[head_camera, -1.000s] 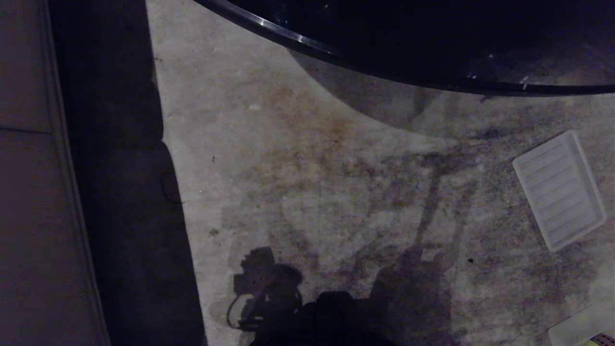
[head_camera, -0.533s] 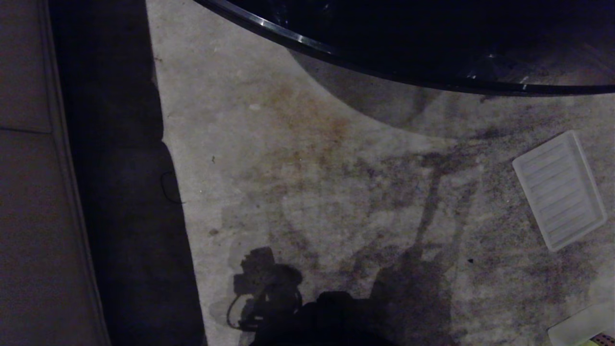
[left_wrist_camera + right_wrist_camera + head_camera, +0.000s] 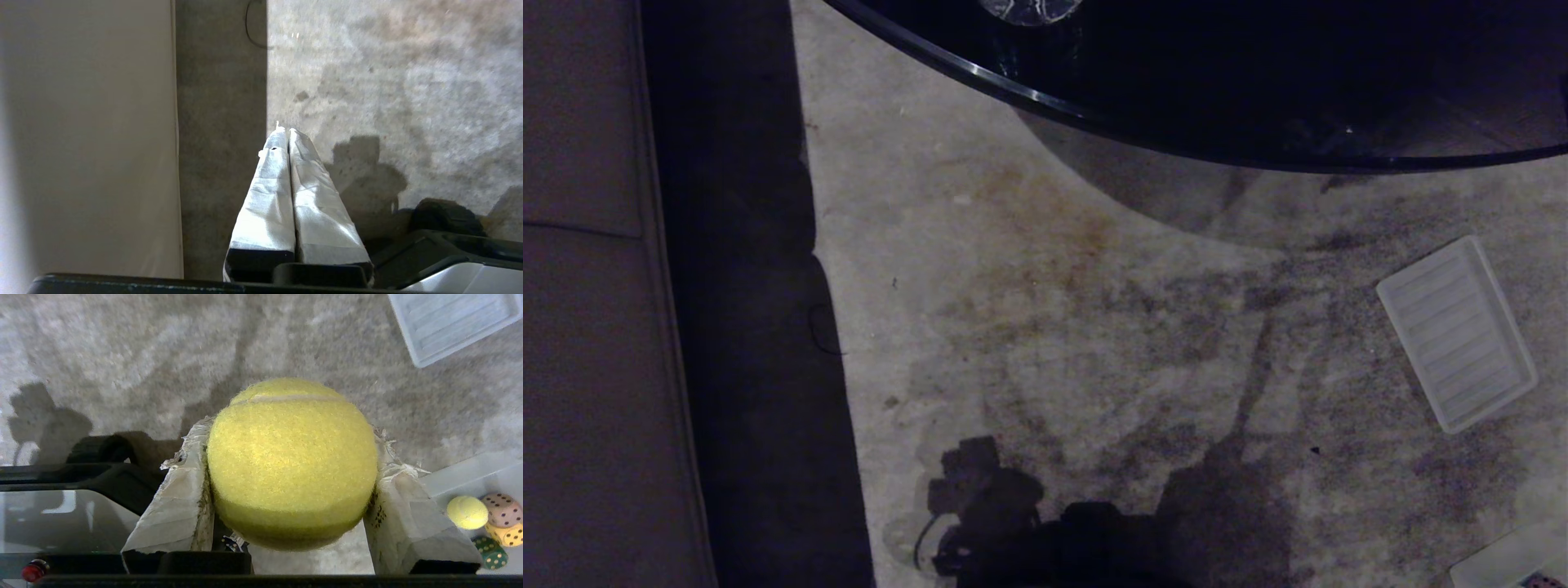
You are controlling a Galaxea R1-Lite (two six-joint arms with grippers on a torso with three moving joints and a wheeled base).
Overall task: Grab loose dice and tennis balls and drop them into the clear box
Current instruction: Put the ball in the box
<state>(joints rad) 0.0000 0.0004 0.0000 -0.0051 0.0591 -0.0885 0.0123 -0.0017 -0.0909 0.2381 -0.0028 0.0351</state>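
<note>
Looking from the right wrist, a tennis ball (image 3: 292, 463) is seen squeezed between the two taped fingers (image 3: 179, 506) of the right gripper (image 3: 288, 477), which is held partly open around the ball above the stained carpet (image 3: 122, 347). Close beside that gripper, the clear box (image 3: 461, 477) is seen on the carpet. A second tennis ball (image 3: 467, 512) is lying inside it, touching a pink-tan die (image 3: 501, 509). A yellow die (image 3: 508, 535) and a green die (image 3: 491, 552) are packed in next to them. Farther off on the carpet, the ribbed lid (image 3: 1456, 331) is lying flat, apart from the box. In the left wrist view, the left gripper (image 3: 284, 132) is seen with its white fingers pressed tight together and nothing between them. It is hung over the carpet beside a pale couch (image 3: 90, 139). At the far edge of the head view, a dark round glass surface (image 3: 1029, 94) is seen.
</note>
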